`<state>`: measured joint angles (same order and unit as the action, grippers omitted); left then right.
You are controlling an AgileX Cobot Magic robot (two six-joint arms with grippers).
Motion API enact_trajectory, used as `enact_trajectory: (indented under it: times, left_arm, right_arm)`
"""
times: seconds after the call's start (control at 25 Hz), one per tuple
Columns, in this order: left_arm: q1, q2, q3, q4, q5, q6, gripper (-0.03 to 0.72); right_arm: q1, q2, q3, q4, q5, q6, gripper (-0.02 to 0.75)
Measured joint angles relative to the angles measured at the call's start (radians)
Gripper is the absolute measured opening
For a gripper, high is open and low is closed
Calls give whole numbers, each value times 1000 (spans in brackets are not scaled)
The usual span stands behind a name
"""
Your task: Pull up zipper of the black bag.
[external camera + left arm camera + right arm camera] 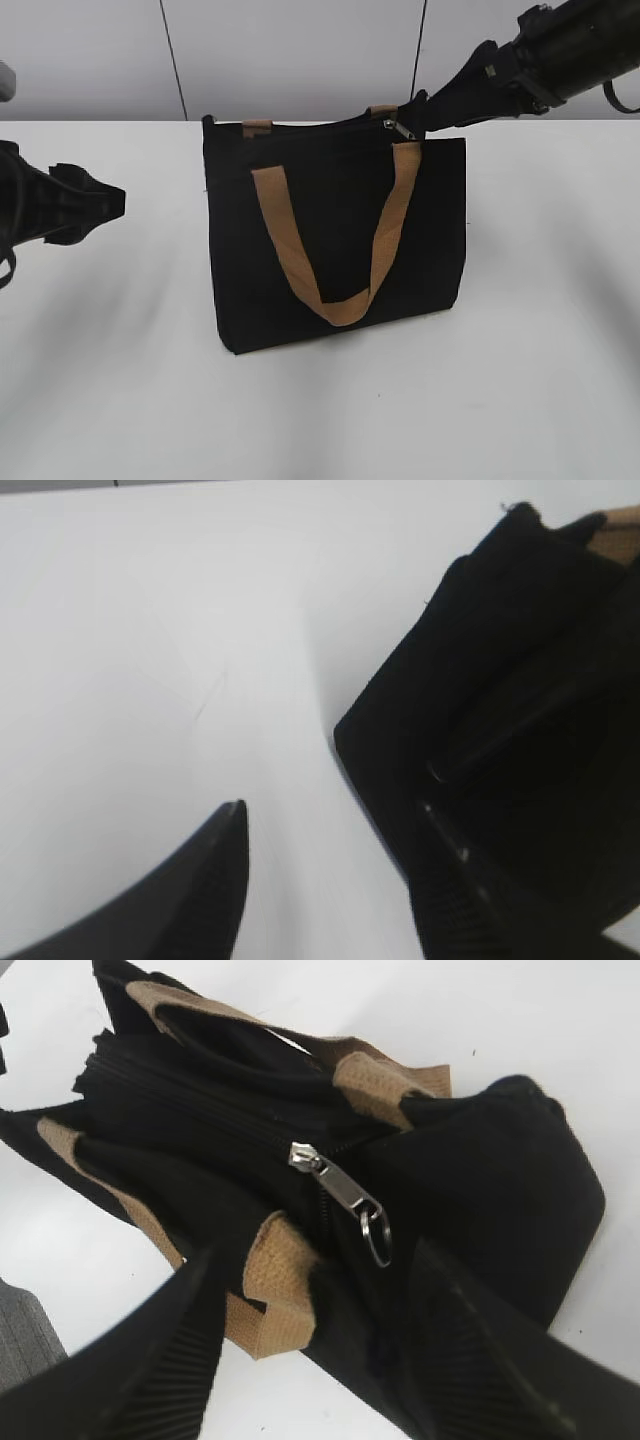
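Observation:
The black bag (335, 235) stands upright on the white table, its front tan strap (335, 250) hanging in a loop. The silver zipper (396, 127) sits near the right end of the bag's top; in the right wrist view the zipper (340, 1195) shows its slider, pull tab and ring on the black track. My right gripper (315, 1270) is open, its fingers on either side just short of the pull tab, touching nothing; in the exterior view it (425, 112) sits at the bag's top right corner. My left gripper (110, 200) is open, left of the bag; the bag's corner (470, 680) is beside its right finger.
The white table (540, 330) spreads all round the bag. A grey wall with dark seams (175, 60) rises behind. The rear strap's tan tabs (257, 127) poke up at the bag's top edge.

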<state>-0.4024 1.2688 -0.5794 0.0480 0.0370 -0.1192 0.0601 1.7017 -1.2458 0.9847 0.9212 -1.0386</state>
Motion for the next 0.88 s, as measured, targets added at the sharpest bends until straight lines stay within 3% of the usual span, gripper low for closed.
enact_trajectory:
  times: [0.16,0.32,0.64,0.88]
  left_arm:
    - [0,-54,0,-65,113,-1,409]
    - [0,-122,0,-80,238,-1,411]
    - [0,-286,0,-89,468,-1,411]
    - [0,-416,0,-80,616,3,411]
  right_arm:
    - [63,-4,0,-79,-1,35,456]
    - [136,-38,1,-205,-18,131,457]
    - [206,-172,3,-386,27,325,457]
    - [316,-308,3,-441,54,473,457]
